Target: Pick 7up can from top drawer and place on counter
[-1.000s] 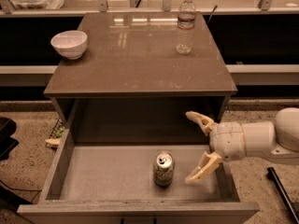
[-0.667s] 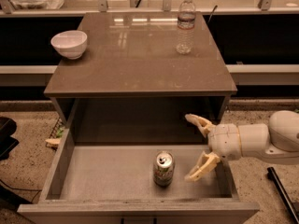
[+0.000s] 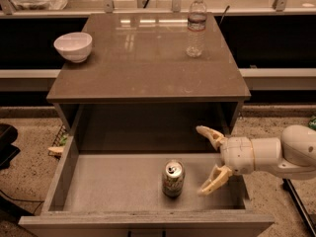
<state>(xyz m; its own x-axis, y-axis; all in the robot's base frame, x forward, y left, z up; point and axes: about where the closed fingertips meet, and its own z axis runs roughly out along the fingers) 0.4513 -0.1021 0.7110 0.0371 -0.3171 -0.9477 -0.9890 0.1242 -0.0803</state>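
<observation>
The gripper point(image 3: 202, 161) is down inside the top drawer point(image 3: 61, 177), on the right side, coming in from the right on its chunky white arm point(image 3: 276, 154). Its jaws are spread wide with nothing between them. One finger point(image 3: 209, 134) is toward the back of the drawer and the other finger point(image 3: 215, 179) is toward the front. The opening faces left, straight at the 7up can point(image 3: 173, 178).

The can stands upright on the drawer floor, roughly mid-width and toward the front, silver top with the tab showing. It's just beside the front fingertip but not touching it, so there's a visible gap.

Compared with a second ago, honestly not much has changed. The wrist has sunk a little lower, and the fingers have the same wide spread. The can hasn't budged at all.

Further out, the drawer is pulled fully open below the counter point(image 3: 148, 65). On the counter there's a white bowl point(image 3: 73, 46) at the left edge and a clear water bottle point(image 3: 196, 26) standing near the back right. Both are in the same spots as before.
</observation>
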